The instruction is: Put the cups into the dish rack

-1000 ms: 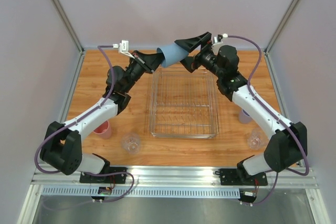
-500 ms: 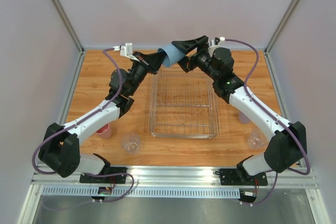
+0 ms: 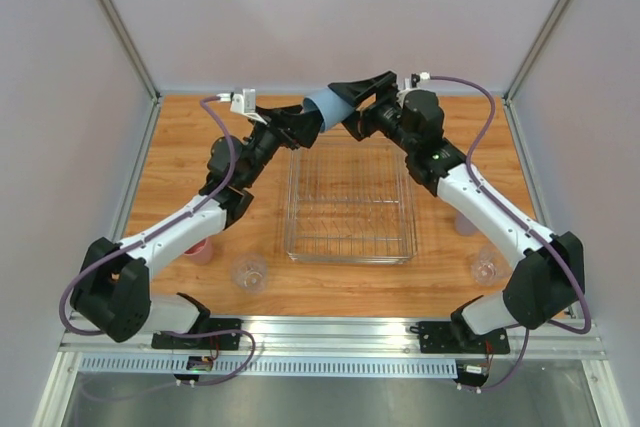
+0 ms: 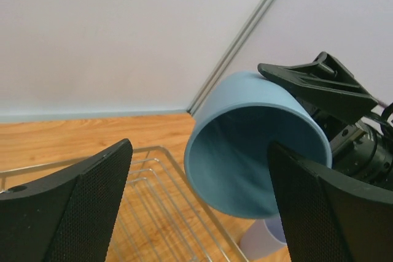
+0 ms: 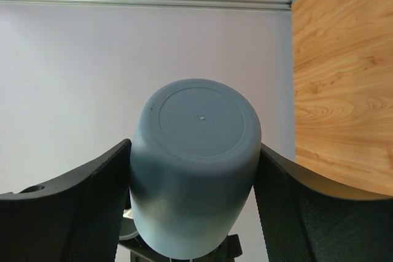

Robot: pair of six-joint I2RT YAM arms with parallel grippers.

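Observation:
The blue cup (image 3: 323, 107) hangs on its side in the air above the far edge of the dish rack (image 3: 288, 207). My right gripper (image 3: 341, 110) is shut on it; in the right wrist view the blue cup (image 5: 195, 170) is pinched between both pads, base toward the camera. My left gripper (image 3: 305, 125) is open at the cup's mouth. In the left wrist view its fingers (image 4: 73, 213) stand wide apart, and the blue cup (image 4: 258, 145) shows its open mouth just ahead. The pink cup (image 3: 197, 247), the lavender cup (image 3: 466, 222) and two clear cups (image 3: 249, 273) (image 3: 486, 265) stand on the table.
The wire rack (image 4: 153, 200) shows below the left fingers, with the lavender cup (image 4: 267, 237) beyond its corner. Grey walls and an aluminium frame close in the table on three sides. Both arms reach over the rack's far end.
The right gripper shut on the blue cup, then the left gripper opened and let go of it. The cup has barely moved.

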